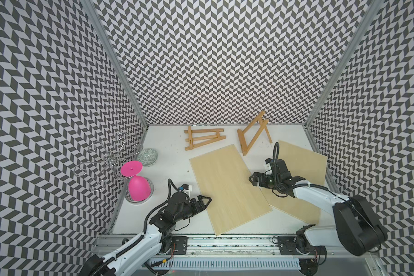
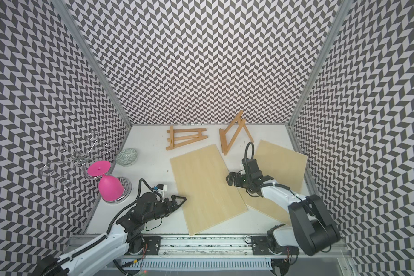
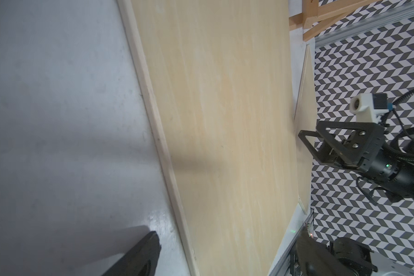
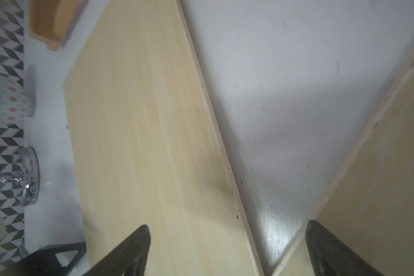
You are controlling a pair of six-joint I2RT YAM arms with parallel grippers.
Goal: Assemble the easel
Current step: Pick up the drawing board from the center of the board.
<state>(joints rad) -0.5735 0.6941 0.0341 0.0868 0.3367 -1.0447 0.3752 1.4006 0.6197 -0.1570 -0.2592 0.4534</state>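
The folded light-brown wooden easel lies flat at the far edge of the white table. A second wooden easel, spread open, sits near it, perhaps tipped over. The left tool and right tool, both released and empty, hang well short, either side of a large pale wooden board. Reaching across, an arm could drag that board into the easels, and thin legs could slip from a pinch.
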